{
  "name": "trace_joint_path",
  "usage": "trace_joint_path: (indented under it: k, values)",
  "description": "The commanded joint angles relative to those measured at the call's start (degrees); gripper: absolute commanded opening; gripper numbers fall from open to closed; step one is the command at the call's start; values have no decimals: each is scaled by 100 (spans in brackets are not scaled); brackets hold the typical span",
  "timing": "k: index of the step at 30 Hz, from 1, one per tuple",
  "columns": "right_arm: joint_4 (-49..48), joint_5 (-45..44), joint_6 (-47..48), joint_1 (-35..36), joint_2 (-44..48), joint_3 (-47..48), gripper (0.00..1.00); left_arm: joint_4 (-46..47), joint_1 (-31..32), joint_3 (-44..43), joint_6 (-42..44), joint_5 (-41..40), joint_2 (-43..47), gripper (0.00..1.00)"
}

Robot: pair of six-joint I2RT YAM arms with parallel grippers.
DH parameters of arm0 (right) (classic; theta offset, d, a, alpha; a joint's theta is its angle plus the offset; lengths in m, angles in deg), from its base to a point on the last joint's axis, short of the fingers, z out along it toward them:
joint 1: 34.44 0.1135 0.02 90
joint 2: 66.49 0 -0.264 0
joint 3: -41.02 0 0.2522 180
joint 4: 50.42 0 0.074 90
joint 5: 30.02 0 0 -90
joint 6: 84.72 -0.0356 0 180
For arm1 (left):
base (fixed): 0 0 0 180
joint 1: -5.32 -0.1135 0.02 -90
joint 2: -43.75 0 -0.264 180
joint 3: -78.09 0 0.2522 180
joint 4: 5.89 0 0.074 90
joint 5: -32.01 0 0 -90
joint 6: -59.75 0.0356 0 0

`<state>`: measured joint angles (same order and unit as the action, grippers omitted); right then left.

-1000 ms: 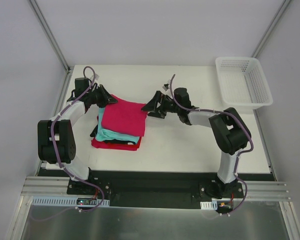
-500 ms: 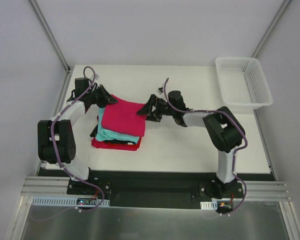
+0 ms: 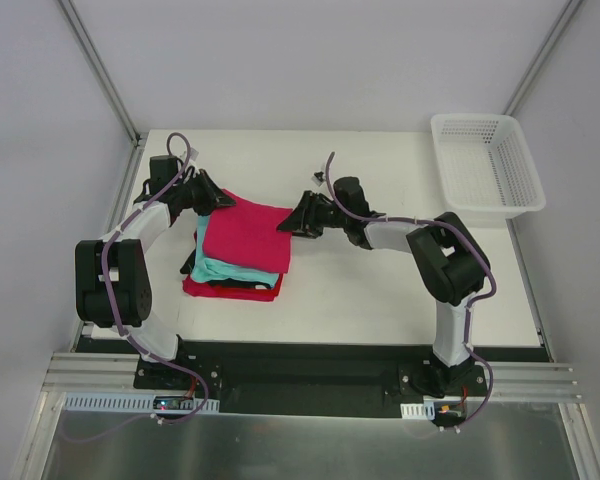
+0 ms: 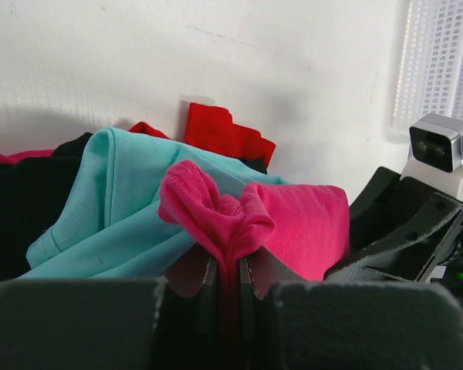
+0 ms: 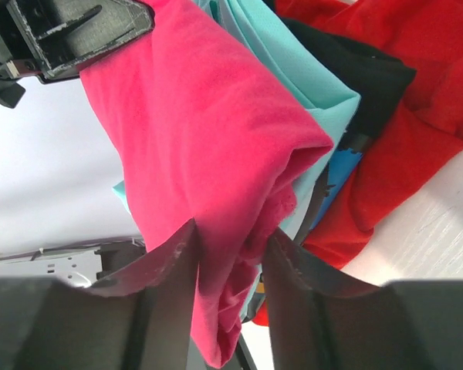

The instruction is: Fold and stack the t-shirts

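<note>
A pile of folded t-shirts lies left of centre: red (image 3: 230, 291) at the bottom, a dark one (image 5: 363, 65), teal (image 3: 215, 268) and a magenta-pink t-shirt (image 3: 245, 233) on top. My left gripper (image 3: 216, 200) is shut on the pink shirt's far left corner, and the cloth (image 4: 309, 227) bunches out above the fingers (image 4: 270, 274). My right gripper (image 3: 290, 222) is at the pink shirt's right edge. Its jaws are half closed around the folded pink edge (image 5: 216, 154), and cloth touches both fingers (image 5: 170, 270).
A white mesh basket (image 3: 485, 165) stands at the table's far right corner. The white table (image 3: 380, 290) lies bare between the pile and the basket. Both arms reach inward over the pile from either side.
My right gripper has slid left onto the pink shirt's right edge and its jaws have come together around the fold. The left gripper and the pile have not moved.
</note>
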<state>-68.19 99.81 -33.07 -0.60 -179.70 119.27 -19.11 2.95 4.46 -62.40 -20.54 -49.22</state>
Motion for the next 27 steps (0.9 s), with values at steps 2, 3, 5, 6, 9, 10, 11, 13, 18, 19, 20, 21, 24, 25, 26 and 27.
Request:
trace_joint_path:
  k: [2,3,5,6,9,10,11,13,18,19,20,21,24,25,26,27]
  values:
    - [-143,139,-15,87,88,275,25,69,-70,-182,94,157,86,0]
    - [-160,147,-50,87,88,283,20,69,-70,-174,85,166,103,0]
    - [-178,174,-67,105,88,310,16,69,-70,-147,103,131,173,0]
    - [-178,182,-68,96,114,319,15,43,-70,-147,111,113,200,0]
    - [-161,218,-68,113,159,362,14,-27,-70,-200,155,61,279,0]
    - [-152,218,-76,105,167,380,14,-27,-79,-217,173,52,314,0]
    - [-143,226,-68,105,176,406,14,-27,-71,-252,182,52,323,0]
    - [-91,253,-59,105,211,450,14,-176,-79,-270,191,43,384,0]
    - [94,270,3,105,255,600,13,-326,-106,-393,208,17,508,0]
    - [164,262,11,113,255,626,13,-396,-123,-419,226,17,525,0]
    - [199,270,29,113,255,687,13,-431,-132,-472,234,8,543,0]
    - [226,279,47,122,255,723,13,-458,-149,-498,261,16,543,0]
    - [331,297,90,166,229,854,13,-563,-228,-525,296,17,631,0]
    - [375,288,99,166,229,872,13,-581,-255,-525,305,8,666,0]
    - [393,288,99,192,212,907,13,-607,-307,-525,314,34,683,0]
    - [410,288,108,193,203,934,13,-625,-334,-534,340,60,692,0]
